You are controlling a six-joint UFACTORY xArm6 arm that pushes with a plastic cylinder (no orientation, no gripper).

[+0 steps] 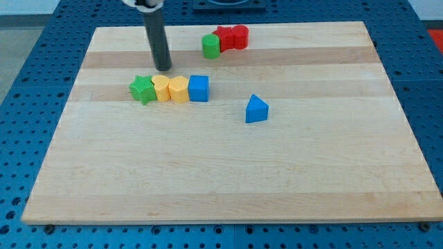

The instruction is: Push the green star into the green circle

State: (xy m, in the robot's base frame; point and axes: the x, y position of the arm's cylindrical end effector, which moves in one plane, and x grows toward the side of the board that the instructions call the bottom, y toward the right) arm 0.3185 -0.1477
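Observation:
The green star (142, 89) lies at the view's upper left, at the left end of a row of blocks. It touches a yellow block (161, 88) on its right. The green circle (210, 46) stands near the view's top, right of centre-left, touching a red block (230, 37). My tip (163, 69) rests on the board just above the row, above the yellow block and slightly up and right of the green star, apart from it.
The row continues right with a second yellow block (179, 89) and a blue cube (199, 88). A blue triangle (256, 109) lies alone near the middle. The wooden board (228, 173) sits on a blue perforated table.

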